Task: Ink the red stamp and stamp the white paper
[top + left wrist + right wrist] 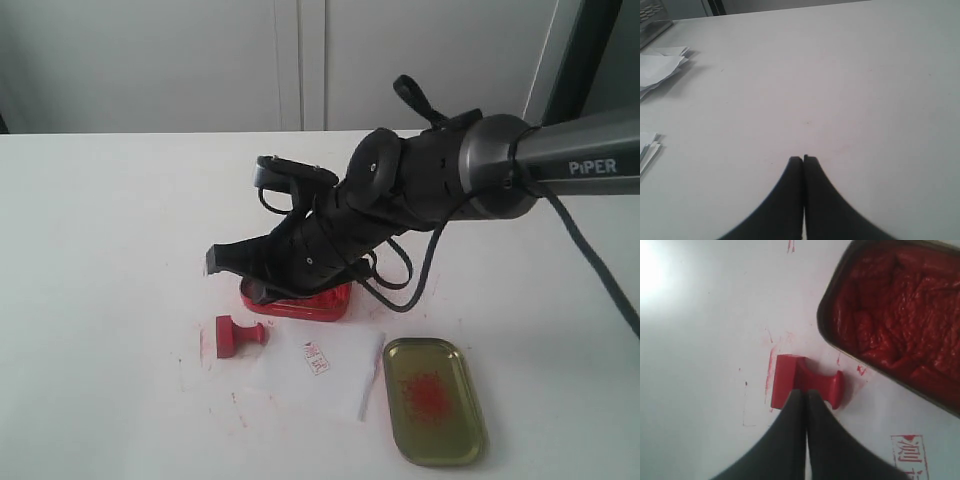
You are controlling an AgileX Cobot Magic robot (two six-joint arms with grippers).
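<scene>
1. Your right arm (575, 150) is reaching in from the right, its wrist (400, 190) bending downward to the left.
2. Your right end effector (212, 263) is pointing down-left, with its jaws pressing together, tip to tip.
3. Your left end effector (803, 159) is likewise holding its jaws closed, tips touching.

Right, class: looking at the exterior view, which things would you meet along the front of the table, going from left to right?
red stamp → white paper → gold lid
</scene>
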